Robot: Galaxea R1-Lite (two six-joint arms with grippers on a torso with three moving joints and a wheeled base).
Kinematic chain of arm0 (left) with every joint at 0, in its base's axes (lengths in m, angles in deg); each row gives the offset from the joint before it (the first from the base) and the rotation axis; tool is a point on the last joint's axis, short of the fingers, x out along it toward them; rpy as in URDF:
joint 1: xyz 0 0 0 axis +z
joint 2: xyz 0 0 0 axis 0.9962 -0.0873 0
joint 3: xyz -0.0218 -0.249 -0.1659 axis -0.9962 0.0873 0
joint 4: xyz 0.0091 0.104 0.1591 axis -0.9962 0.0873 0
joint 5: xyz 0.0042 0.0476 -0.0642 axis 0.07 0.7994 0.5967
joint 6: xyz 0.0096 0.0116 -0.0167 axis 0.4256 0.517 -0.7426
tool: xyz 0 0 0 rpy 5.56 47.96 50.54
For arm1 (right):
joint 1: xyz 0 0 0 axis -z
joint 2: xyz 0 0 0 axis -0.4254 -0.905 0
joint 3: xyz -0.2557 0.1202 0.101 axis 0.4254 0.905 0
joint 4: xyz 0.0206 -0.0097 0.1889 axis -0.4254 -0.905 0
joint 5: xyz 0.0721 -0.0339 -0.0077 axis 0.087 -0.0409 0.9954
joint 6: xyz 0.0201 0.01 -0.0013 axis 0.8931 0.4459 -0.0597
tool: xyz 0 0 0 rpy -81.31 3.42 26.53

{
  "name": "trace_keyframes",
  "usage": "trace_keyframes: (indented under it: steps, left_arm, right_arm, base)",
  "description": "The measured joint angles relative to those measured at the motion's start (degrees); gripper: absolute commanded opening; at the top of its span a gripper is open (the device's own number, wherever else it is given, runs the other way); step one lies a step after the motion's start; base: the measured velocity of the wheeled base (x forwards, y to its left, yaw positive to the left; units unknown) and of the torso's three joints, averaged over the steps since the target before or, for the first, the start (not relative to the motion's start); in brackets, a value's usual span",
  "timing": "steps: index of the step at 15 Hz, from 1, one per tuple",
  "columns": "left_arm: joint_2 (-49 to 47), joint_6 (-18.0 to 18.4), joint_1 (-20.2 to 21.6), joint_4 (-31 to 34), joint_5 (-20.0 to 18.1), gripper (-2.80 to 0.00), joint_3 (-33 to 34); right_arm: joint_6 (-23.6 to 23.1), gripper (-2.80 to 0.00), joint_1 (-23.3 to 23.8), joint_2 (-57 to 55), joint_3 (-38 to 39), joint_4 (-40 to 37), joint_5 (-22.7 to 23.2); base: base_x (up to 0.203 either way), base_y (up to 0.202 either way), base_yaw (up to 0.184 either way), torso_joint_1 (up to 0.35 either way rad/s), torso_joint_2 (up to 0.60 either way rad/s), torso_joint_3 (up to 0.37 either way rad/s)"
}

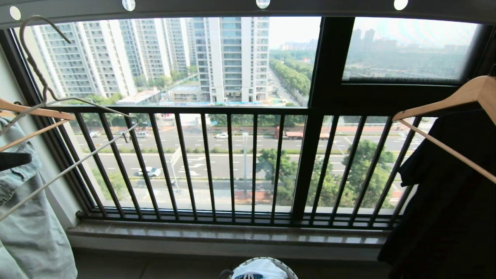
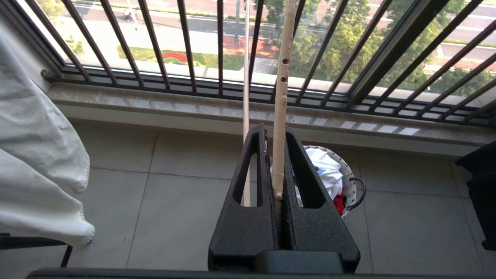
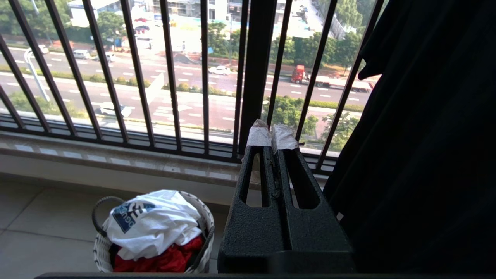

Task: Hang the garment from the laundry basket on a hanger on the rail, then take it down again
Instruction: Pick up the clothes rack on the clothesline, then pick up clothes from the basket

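Left gripper (image 2: pixel 276 155) clamping the cream-white wire hanger (image 2: pixel 279 97), fingers (image 2: pixel 255 170) pinching 1 of its thin arms between them, bar running up past the fingertips toward the black barred window railing (image 2: pixel 186 42). In the head view, same hanger (image 1: pixel 73 151) tilting at the left edge, long hook neck reaching up toward the grey rail (image 1: pixel 232 7) with its row of round holes, hook not clearly seated on it; cannot tell. Hanging bare, no garment on it.

Right gripper (image 3: pixel 273 139) hovering low near the railing, fingers (image 3: pixel 259 136) pressed together, holding nothing, tips wrapped in white tape, just beside the black shirt (image 3: pixel 426 155) hanging on a wooden hanger (image 1: pixel 461 97).

White T-shirt (image 3: pixel 155 221) lying crumpled on top of the round white woven laundry basket (image 3: pixel 100 252), dark blue print with white lettering facing up, red cloth (image 3: pixel 162 259) showing underneath it. Basket standing on the tiled floor (image 2: pixel 174 193) just below the window sill (image 1: pixel 224 232), at the bottom middle of the head view.

Pale denim garment (image 1: pixel 23 217) hanging at the far left on another wooden hanger (image 1: pixel 35 112), close beside the wire one.
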Motion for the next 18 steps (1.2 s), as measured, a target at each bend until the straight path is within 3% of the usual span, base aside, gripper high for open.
trace_keyframes:
  steps: [3, 5, 8, 12, 15, 18]
  left_arm:
    - [-0.28, 4.11, -1.33, -0.20, -11.28, -2.80, 3.66]
    - [-1.25, 9.53, -1.52, -1.20, -18.06, -2.80, 6.41]
    - [-3.59, 16.37, -1.55, -8.15, -26.22, -2.80, 10.91]
    - [-8.84, 21.16, -1.46, -14.19, -29.58, -2.80, 12.88]
    - [-12.32, 24.49, -0.80, -15.80, -34.64, -2.80, 13.49]
    - [-16.33, 26.32, 0.03, -18.44, -35.08, -2.80, 14.79]
  right_arm:
    - [0.02, -2.80, 0.00, 0.00, 0.00, -0.02, 0.00]
    - [0.00, -2.80, 0.00, 0.00, 0.00, 0.00, 0.00]
    - [0.00, -2.80, 0.00, 0.00, 0.00, 0.00, 0.00]
    - [0.02, -2.80, 0.00, 0.00, 0.00, -0.01, 0.00]
    - [0.00, -2.80, 0.00, 0.00, 0.00, 0.00, 0.00]
    - [0.02, -2.80, 0.00, 0.00, 0.00, -0.02, 0.00]
  base:
    - [0.000, 0.000, 0.000, 0.000, 0.00, 0.000]
    - [0.000, 0.000, 0.000, 0.000, 0.00, 0.000]
    - [0.000, 0.000, 0.000, 0.000, 0.00, 0.000]
    - [0.000, 0.000, 0.000, 0.000, 0.00, 0.000]
    - [0.000, 0.000, 0.000, 0.000, 0.00, 0.000]
    - [0.000, 0.000, 0.000, 0.000, 0.00, 0.000]
